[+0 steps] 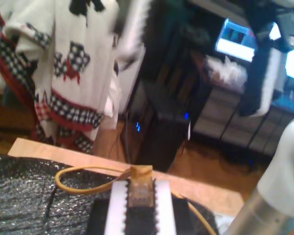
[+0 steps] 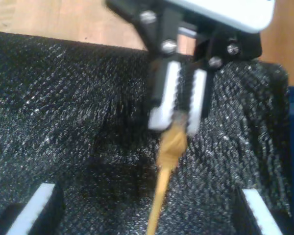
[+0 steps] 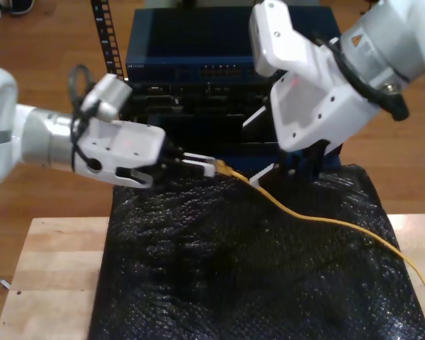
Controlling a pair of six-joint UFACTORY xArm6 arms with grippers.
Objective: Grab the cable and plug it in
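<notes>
While pinched around the cable [image 3: 297, 212], my first hand [image 3: 207, 165]; second hand [image 2: 147, 215] spread

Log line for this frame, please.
my first gripper: shut on cable near its end | my second gripper: open, facing it above black mat | plug-in: not yet done

You see a black foam mat [image 3: 255, 276] on a wooden table [image 3: 49, 276], a blue network switch [image 3: 198, 53] behind (ports facing you), patterned cloth [image 1: 63, 58] hanging nearby.
</notes>
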